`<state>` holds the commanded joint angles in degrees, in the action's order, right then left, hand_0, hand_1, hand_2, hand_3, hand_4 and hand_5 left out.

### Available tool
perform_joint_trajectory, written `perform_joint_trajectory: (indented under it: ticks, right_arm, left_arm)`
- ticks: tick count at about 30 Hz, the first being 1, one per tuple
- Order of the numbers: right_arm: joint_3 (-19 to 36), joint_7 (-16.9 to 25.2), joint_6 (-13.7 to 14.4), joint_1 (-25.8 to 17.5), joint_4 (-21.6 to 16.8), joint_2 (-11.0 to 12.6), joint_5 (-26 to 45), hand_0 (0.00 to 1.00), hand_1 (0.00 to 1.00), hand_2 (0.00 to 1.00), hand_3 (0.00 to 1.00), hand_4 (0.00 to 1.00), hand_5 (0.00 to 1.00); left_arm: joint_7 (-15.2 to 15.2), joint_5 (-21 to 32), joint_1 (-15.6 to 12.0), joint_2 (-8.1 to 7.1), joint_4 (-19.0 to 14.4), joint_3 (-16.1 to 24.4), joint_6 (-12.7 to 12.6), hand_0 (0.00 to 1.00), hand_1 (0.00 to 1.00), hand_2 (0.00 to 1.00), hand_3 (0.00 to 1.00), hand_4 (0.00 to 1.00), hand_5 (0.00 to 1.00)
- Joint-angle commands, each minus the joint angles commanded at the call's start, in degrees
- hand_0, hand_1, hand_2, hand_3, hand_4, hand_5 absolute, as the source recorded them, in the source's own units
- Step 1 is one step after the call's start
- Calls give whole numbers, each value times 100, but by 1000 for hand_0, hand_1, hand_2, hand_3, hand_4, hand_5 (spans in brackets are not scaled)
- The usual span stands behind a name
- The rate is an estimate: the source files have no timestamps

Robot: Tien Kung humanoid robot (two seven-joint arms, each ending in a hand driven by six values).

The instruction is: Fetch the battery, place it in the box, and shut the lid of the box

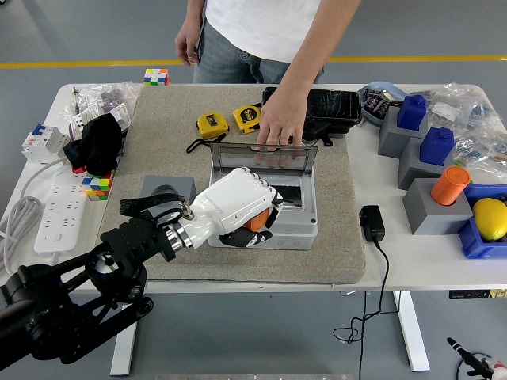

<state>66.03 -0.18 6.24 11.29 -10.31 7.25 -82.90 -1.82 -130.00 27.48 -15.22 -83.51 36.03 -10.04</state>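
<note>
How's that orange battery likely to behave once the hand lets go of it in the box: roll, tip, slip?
The orange battery, held in the left hand over the grey box, looks like a smooth, stubby cylinder, so it could roll if it lands on its side. The finish looks like hard plastic, probably slippery against the fingers. It looks rigid; weight can't be judged. A person's hand holds the lid open.

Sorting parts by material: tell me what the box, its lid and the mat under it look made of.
The box looks like matte grey moulded plastic, with an even colour and rounded edges. Its lid seems to be clear, smoky plastic: the person's fingers show through it. The mat looks like coarse beige felt or carpet, dull and fuzzy.
</note>
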Motion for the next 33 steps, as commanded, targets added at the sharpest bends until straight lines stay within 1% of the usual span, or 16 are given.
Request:
perform_joint_trajectory:
  ticks: [4,7,11,15,16,19,21,22,27,33]
  right_arm:
    - [10,-11,-3,-8,0,-14,-23,852,792,778,835,998,998]
    - [71,-26,-11,-14,0,-17,-95,852,792,778,835,998,998]
    - [82,-25,-11,-1,0,-9,-101,852,792,777,834,998,998]
    - [68,-18,-8,19,0,-4,-77,852,792,777,834,998,998]
    - [62,-17,-8,21,0,-7,-71,852,792,778,834,998,998]
    - [71,-18,-9,19,0,-14,-77,852,792,778,834,998,998]
    - [89,-22,-11,12,0,-16,-96,852,792,778,834,998,998]
    - [107,-24,-12,9,0,-16,-114,852,792,778,835,998,998]
    - [127,-22,-14,17,0,-15,-130,852,792,778,835,998,998]
    - [118,-16,-11,25,0,-10,-114,852,792,777,833,998,998]
  left_arm:
    - [-27,0,16,133,176,-16,-26,69,74,139,150,868,2]
    - [-69,5,43,238,308,66,-53,69,74,139,150,868,2]
    - [-124,213,153,381,524,285,-88,69,74,140,143,885,2]
    - [-175,385,245,493,700,345,-116,69,74,140,143,885,2]
    - [-199,455,261,526,765,347,-124,69,76,141,140,890,60]
    - [-237,532,280,603,887,380,-148,69,76,141,140,890,60]
    - [-259,578,288,642,932,409,-166,69,76,141,140,890,60]
    - [-269,600,296,658,951,420,-175,69,75,137,131,842,173]
    - [-289,649,349,717,1077,437,-210,69,75,137,131,842,173]
    - [-287,644,376,754,1134,432,-201,69,75,136,127,839,171]
